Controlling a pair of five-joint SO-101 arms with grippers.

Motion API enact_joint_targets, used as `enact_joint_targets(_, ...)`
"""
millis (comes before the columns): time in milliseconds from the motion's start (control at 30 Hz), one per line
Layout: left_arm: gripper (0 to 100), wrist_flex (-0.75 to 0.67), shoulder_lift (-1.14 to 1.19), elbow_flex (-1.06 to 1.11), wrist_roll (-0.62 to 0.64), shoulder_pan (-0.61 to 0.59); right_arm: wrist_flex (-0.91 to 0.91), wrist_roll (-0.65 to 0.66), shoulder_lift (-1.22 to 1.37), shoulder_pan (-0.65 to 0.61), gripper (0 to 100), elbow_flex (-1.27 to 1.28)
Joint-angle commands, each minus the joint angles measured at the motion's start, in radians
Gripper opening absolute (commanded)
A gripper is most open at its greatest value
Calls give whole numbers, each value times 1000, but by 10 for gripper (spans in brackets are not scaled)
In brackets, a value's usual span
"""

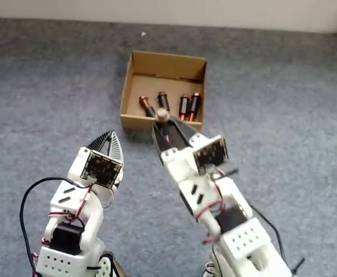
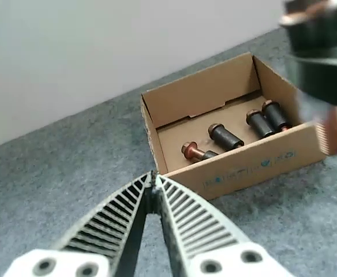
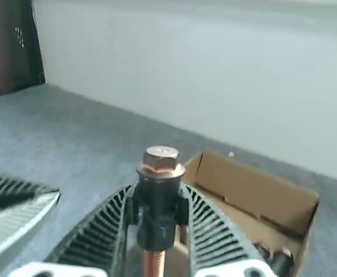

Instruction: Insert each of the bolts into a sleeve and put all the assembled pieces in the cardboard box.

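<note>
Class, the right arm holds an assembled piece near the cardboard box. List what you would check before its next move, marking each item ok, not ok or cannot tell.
1. The bolt is seated in the sleeve: ok.
2. The right gripper is shut on the sleeve: ok.
3. The piece is over the cardboard box opening: cannot tell; the high view puts it at the near wall.
4. There is free floor beside the four pieces inside: ok.
5. The left gripper is shut and clear of the box: ok.
</note>
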Motion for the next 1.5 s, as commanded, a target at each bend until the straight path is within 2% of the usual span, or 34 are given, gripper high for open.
enact_joint_targets(0, 7, -25, -5, -5, -9, -8, -288, 9, 315, 41, 5, -163)
enact_joint_targets(133, 7, -25, -5, -7, -9, -8, -447, 9, 657, 110, 5, -344)
enact_joint_targets(267, 7, -25, -5, -5, -9, -8, -527, 9, 928, 127, 5, -472)
enact_joint_targets(533, 7, -25, -5, -5, -11, -8, -539, 9, 1191, 151, 5, -533)
enact_joint_targets(767, 7, -26, -5, -5, -11, -8, -476, 9, 1208, 199, 9, -526)
enact_joint_targets(867, 7, -26, -5, -5, -11, -8, -354, 5, 1205, 199, 79, -533)
enact_joint_targets(967, 7, -26, -5, -5, -11, -8, -331, 8, 1205, 194, 152, -533)
enact_joint_targets(1100, 7, -26, -5, -5, -11, -8, -334, 8, 1202, 193, 131, -529)
enact_joint_targets(1233, 7, -26, -5, -5, -11, -8, -334, 9, 1181, 193, 63, -526)
enact_joint_targets(1333, 7, -26, -5, -4, -11, -8, -334, 9, 1084, 193, 2, -522)
enact_joint_targets(1467, 7, -26, -5, -1, -28, -8, -318, 9, 881, 193, 5, -410)
